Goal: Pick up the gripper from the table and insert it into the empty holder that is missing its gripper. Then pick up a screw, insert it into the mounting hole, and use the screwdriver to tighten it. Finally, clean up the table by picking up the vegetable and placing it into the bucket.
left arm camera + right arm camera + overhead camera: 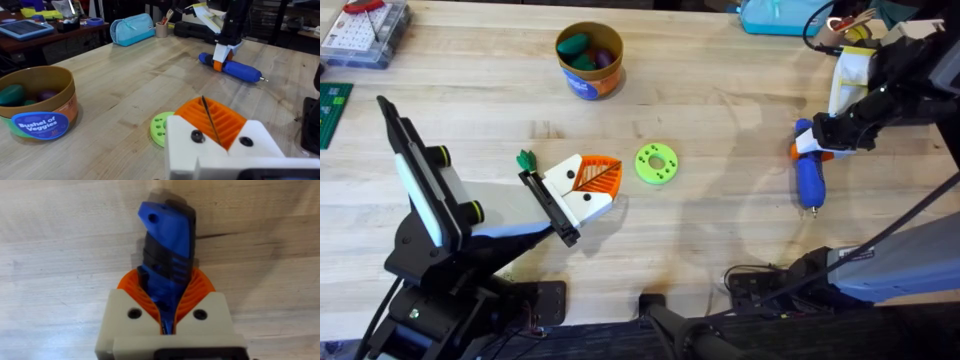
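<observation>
Right gripper (167,325) jaws pinching screwdriver (808,172) on table, left gripper (212,132) jaws seemingly pressed together

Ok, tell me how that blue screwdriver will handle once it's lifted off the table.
The screwdriver looks rigid, so it shouldn't flex. Its round body would probably roll if released on the table. The right pincer grips it near one end, so the long free end may sag or twist in the pads.

Open bench (740,215): bare wood between the green disc (656,164) and the screwdriver (808,176).
Left side: white finger (585,187) and black rail (548,207) just beside the disc.
Far side: orange bucket (589,60), well apart.
Right side: right pincer (817,135) over the screwdriver.
</observation>
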Controlling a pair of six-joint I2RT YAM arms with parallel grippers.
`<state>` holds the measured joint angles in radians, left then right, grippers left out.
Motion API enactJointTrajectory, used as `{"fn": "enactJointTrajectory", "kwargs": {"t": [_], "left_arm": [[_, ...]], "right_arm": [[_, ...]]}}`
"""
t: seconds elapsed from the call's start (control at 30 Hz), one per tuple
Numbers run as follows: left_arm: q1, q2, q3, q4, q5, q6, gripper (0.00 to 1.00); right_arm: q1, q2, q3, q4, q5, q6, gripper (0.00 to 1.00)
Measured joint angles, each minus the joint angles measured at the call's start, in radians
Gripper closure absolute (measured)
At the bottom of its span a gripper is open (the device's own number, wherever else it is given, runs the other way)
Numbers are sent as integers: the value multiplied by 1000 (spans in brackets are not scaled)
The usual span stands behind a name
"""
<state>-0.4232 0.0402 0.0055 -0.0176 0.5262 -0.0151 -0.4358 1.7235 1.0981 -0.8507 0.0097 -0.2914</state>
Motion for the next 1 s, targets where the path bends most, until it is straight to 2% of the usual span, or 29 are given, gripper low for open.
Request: {"fn": "enactJointTrajectory", "kwargs": {"t": [1.0], "left_arm": [[0,0,0,-24,0,0,985]], "right_arm": [[-2,0,-3,55,-60,7,920]]}}
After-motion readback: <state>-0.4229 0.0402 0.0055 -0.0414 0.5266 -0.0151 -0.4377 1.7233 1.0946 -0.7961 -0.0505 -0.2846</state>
